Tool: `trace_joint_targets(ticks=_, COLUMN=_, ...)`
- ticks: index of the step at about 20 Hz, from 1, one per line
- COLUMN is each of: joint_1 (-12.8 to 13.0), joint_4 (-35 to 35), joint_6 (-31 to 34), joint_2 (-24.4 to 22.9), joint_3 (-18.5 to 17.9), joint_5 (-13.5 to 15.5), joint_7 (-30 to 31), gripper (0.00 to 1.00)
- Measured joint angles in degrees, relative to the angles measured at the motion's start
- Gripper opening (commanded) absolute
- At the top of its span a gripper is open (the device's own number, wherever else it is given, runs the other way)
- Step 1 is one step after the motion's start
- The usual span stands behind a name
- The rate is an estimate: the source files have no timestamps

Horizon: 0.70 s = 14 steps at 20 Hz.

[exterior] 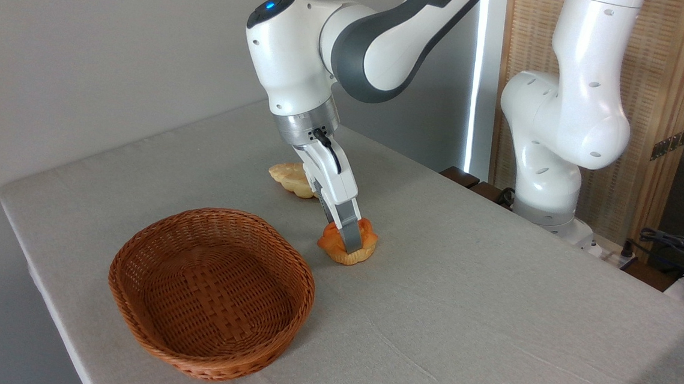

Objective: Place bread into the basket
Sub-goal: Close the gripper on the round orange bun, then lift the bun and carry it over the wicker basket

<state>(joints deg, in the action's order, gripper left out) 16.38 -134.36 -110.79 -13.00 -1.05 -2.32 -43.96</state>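
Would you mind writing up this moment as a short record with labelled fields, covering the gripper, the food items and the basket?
gripper: gripper down on the bread, fingers either side of it; whether it is clamped cannot be told
bread: orange bun resting on the table, just right of the basket
basket: wicker basket, nothing in it
other item: pale pastry behind the gripper, untouched
task status: bread not yet in the basket

Fingers (348, 231) straddle the bread (347, 243), just beside the basket (211, 291).
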Motion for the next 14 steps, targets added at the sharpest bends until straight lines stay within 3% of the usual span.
trace_joint_targets(ticks=8, joint_1=-0.2, joint_4=1.5, joint_6=3.1, joint_2=-0.1, joint_3=-0.1, joint_5=0.0, joint_7=0.0, gripper=0.29)
trace_joint_targets(ticks=14, joint_1=-0.4, joint_4=8.4, joint_6=7.6, joint_2=-0.2, joint_3=-0.3, joint_5=0.0, joint_7=-0.1, gripper=0.39)
